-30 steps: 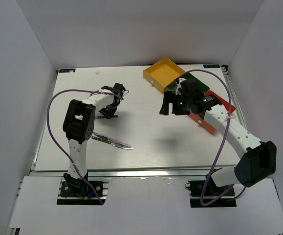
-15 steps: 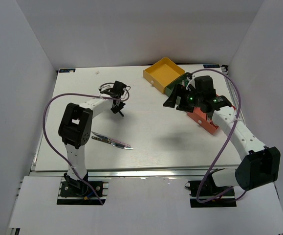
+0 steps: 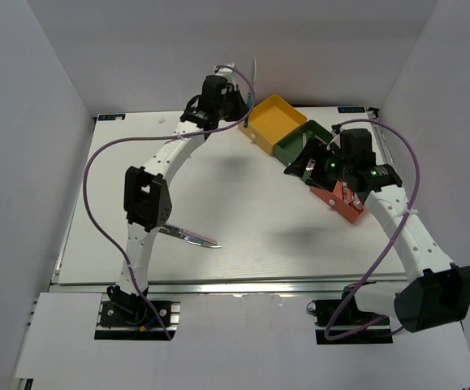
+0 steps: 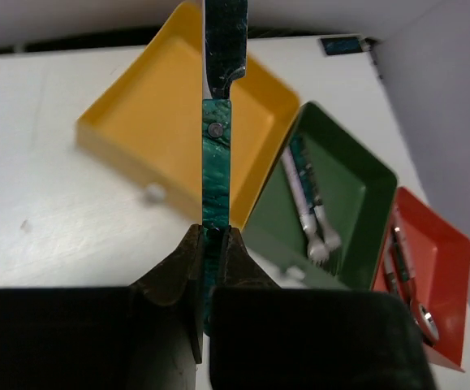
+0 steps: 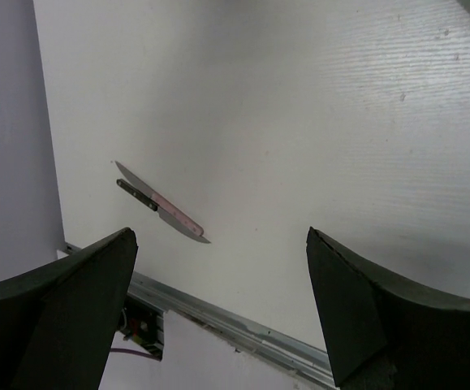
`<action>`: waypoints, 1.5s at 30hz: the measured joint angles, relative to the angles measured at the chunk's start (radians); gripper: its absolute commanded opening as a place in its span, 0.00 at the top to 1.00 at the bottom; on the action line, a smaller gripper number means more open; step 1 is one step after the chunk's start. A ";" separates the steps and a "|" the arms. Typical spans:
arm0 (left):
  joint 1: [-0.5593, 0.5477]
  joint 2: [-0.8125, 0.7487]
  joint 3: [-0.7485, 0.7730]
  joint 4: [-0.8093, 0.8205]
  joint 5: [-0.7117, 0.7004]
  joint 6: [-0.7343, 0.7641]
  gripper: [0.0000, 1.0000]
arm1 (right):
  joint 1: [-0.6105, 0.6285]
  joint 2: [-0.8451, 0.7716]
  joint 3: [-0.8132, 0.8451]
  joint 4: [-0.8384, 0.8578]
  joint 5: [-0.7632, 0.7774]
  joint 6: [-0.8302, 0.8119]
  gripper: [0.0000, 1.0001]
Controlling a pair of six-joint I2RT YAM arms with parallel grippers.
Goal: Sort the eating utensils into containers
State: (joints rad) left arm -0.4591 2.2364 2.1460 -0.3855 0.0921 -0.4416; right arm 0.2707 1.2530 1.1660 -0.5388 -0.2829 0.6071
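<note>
Knife with a teal handle [image 4: 217,154], clamped in the left gripper [image 4: 213,244], is now raised off the worktop [image 3: 243,211] to the yellow tray [image 4: 137,122], so release is judged next. The right gripper [image 5: 220,244] is held wide, empty.

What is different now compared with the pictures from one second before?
The left gripper went from the table's left middle to the far side, and now holds a teal knife near the yellow tray. The right gripper, open, shifted slightly right. The pink knife, green tray and red tray stayed.
</note>
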 measured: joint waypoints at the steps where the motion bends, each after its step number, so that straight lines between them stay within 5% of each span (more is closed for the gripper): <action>1: -0.001 0.039 0.057 0.026 0.027 0.009 1.00 | 0.002 -0.015 0.000 -0.011 0.000 0.007 0.11; 14: -0.021 0.373 0.200 0.382 0.167 -0.265 1.00 | 0.013 -0.145 -0.029 -0.177 0.053 0.020 0.11; 27: -0.034 0.410 0.240 0.507 0.147 -0.406 0.92 | 0.013 -0.142 -0.023 -0.208 0.060 0.014 0.11; 33: -0.039 0.410 0.240 0.499 0.148 -0.410 0.76 | 0.013 -0.129 -0.023 -0.207 0.052 0.013 0.11; 38: -0.045 0.435 0.256 0.500 0.156 -0.412 0.37 | 0.013 -0.129 -0.023 -0.203 0.046 0.013 0.11; 45: -0.047 0.469 0.262 0.467 0.155 -0.411 0.30 | 0.013 -0.129 -0.023 -0.200 0.045 0.010 0.11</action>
State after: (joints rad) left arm -0.5064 2.7056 2.4084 0.0814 0.2474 -0.8524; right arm 0.2840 1.1240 1.1435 -0.7383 -0.2379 0.6174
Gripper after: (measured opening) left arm 0.667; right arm 0.894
